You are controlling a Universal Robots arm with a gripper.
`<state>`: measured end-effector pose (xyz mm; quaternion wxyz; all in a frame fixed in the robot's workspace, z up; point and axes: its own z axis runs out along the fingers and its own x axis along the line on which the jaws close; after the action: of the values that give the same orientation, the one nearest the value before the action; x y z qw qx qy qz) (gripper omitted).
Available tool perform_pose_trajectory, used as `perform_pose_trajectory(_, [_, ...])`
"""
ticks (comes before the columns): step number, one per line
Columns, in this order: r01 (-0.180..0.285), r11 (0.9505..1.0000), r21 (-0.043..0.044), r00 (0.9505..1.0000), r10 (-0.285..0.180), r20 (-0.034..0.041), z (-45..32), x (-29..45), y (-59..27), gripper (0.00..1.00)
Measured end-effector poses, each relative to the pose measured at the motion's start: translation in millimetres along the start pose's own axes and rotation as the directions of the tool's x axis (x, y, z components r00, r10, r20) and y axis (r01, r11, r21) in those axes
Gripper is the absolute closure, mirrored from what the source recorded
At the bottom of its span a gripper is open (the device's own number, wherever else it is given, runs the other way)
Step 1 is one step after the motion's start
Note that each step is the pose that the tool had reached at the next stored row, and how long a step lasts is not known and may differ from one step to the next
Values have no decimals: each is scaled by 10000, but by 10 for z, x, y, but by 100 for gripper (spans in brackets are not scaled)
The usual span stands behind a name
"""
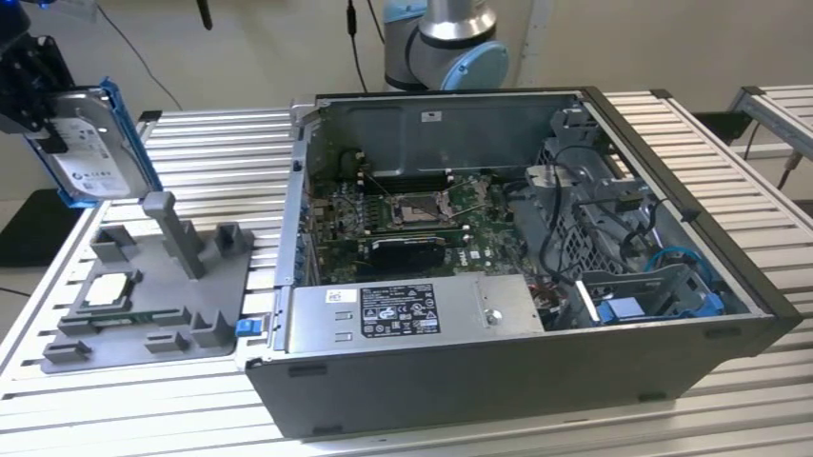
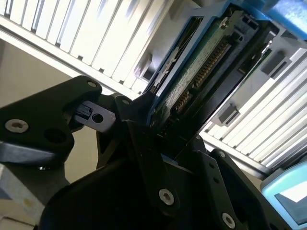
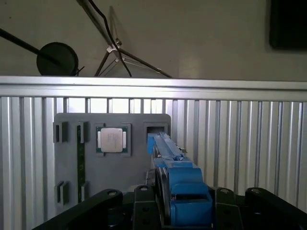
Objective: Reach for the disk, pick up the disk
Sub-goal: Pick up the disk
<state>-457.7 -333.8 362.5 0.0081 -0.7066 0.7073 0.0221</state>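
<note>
The disk (image 1: 91, 162), a silver-grey hard drive with a white label in a bright blue bracket, hangs on edge in the air at the exterior view's far left, above the grey fixture. My black gripper (image 1: 51, 119) is shut on its upper part. In the second wrist view the disk's (image 2: 204, 72) green board and connector edge stick out from between the black fingers (image 2: 144, 143). The first wrist view looks down the blue bracket (image 3: 180, 184) clamped in my gripper (image 3: 184, 206), well above the fixture.
Below the disk lies a grey fixture plate (image 1: 190, 286) with an upright post (image 1: 168, 228), slots and a square silver chip (image 3: 112, 140). An open computer case (image 1: 661, 286) with a silver power supply (image 1: 406, 314) stands to the exterior view's right on the slatted metal table (image 1: 216, 143).
</note>
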Motion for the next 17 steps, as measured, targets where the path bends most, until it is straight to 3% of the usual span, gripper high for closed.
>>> perform_pose_trajectory(17, [-1, 10000, 6, 10000, 1, 1, -203, -9, 7, 100])
